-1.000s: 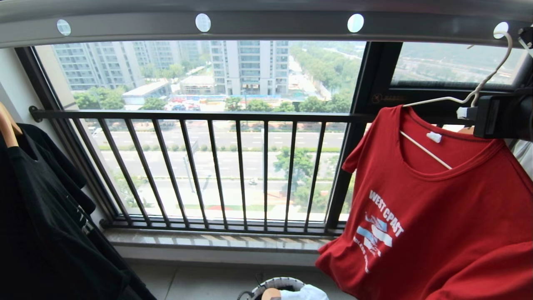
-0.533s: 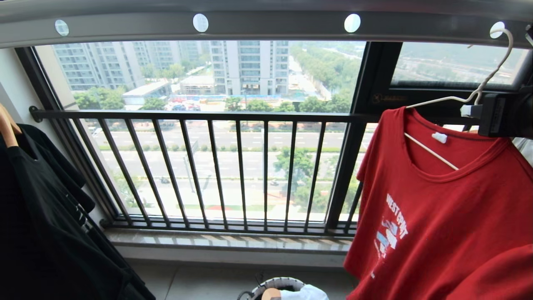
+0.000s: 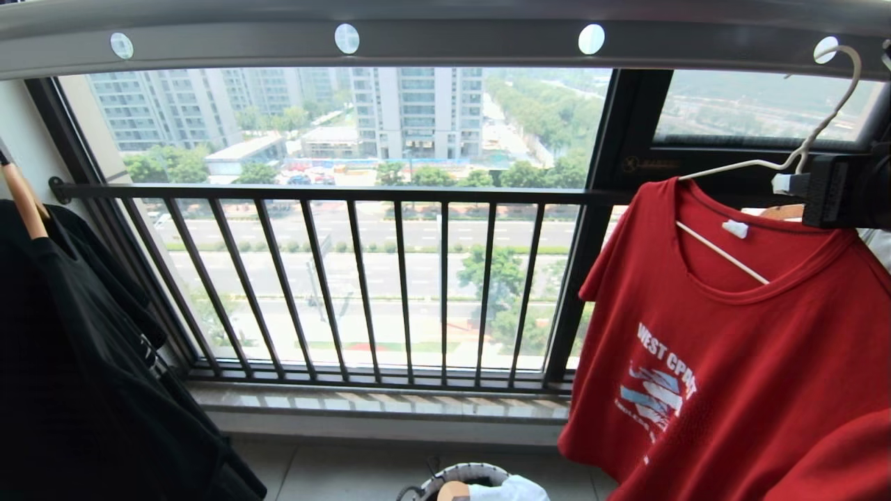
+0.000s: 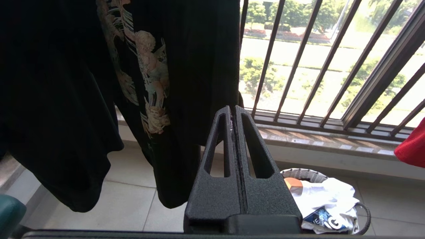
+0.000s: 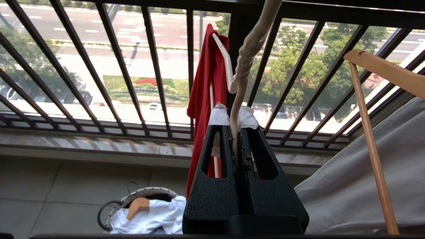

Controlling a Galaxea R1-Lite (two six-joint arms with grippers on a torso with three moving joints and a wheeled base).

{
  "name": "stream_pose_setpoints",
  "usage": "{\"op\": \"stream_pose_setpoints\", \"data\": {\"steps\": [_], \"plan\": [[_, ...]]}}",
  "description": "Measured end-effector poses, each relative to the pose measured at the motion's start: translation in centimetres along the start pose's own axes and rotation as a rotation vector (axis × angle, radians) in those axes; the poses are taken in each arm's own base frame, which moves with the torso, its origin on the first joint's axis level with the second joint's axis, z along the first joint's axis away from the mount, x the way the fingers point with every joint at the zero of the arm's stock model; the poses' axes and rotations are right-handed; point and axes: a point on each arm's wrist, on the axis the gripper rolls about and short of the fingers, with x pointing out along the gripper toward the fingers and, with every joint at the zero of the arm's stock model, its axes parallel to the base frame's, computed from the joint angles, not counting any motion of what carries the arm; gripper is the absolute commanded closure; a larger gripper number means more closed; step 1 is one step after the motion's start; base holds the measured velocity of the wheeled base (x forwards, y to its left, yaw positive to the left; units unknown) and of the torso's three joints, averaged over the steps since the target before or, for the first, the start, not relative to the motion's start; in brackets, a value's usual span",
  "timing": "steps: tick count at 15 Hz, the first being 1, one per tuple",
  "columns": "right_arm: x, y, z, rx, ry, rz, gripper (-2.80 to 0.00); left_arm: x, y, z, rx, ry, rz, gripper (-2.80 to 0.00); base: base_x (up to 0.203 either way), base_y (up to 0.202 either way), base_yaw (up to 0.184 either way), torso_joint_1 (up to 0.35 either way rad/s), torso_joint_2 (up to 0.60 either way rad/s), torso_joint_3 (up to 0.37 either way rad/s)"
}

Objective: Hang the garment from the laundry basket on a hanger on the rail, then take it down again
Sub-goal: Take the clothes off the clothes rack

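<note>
While hooked on the rail [image 3: 459, 43], hanger [image 3: 800, 156] neck clamped in right tool [image 5: 235, 132], red garment [image 3: 738, 362] draped below, left tool [image 4: 233, 114] closed empty.

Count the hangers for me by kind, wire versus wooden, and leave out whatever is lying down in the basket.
Wire hanger: 1, carrying the red T-shirt
Wooden hangers: 2, one in the black T-shirt, the other above the pale garment
Total: 3
</note>
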Motion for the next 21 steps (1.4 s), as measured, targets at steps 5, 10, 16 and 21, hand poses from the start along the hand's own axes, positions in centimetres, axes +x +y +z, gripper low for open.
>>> {"op": "stream_pose_setpoints", "data": {"steps": [5, 10, 16, 21], "plan": [[-0.4, -0.1, 0.1, 0.003, -0.011, 0.001, 0.0, 0.0, 0.0, 0.0, 0.0, 0.001, 0.0, 0.0, 0.0, 0.0, 0.0, 0.0, 0.0, 0.0], [-1.0, -0.2, 0.4, -0.012, -0.029, 0.001, 0.0, 0.0, 0.0, 0.0, 0.0, 0.0, 0.0, 0.0, 0.0, 0.0, 0.0, 0.0, 0.0, 0.0], [-2.0, -0.5, 0.5, -0.009, -0.049, 0.001, 0.0, 0.0, 0.0, 0.0, 0.0, 0.001, 0.0, 0.0, 0.0, 0.0, 0.0, 0.0, 0.0, 0.0], [-3.1, -0.8, 0.1, -0.007, -0.057, 0.001, 0.0, 0.0, 0.0, 0.0, 0.0, 0.001, 0.0, 0.0, 0.0, 0.0, 0.0, 0.0, 0.0, 0.0]]}}
